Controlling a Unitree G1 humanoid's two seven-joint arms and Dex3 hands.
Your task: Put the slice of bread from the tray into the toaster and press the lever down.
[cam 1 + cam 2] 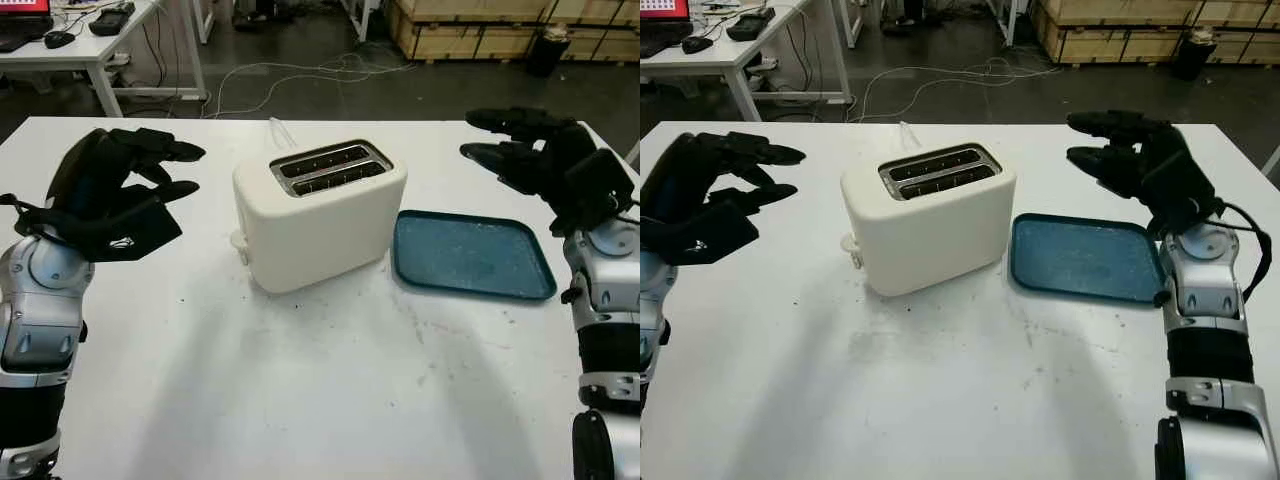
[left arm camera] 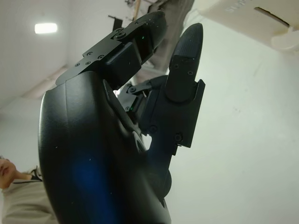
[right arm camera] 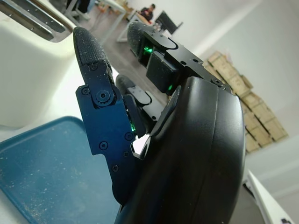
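Near edge: white counter [image 1: 300, 400], scuffed with dark smudges in front of the toaster. Both arms up from the bottom corners.
Left hand [image 1: 110, 195] raised over the counter's left side, well apart from the toaster, open, holding nothing. Small white logo mark on the hand's shell, too small to read.
Right hand [image 1: 1135, 155] raised above the far right corner of the tray, open, also holding nothing.
Mid counter: cream two-slot toaster [image 1: 320, 215], upright, turned at an angle. Lever knob [image 1: 238, 242] on its left end, low on the body. Slots look dark; can't tell if bread is inside. No readable branding on the toaster from the head views; some embossed text on its lever end in the left wrist view, illegible.
Blue tray [image 1: 470, 255] just beside the toaster on the right, flat, speckled with crumbs, no bread on it.
Far: grey floor with cables [image 1: 300, 75], a white desk [image 1: 90, 50] at upper left, wooden crates [image 1: 500, 25] at upper right.
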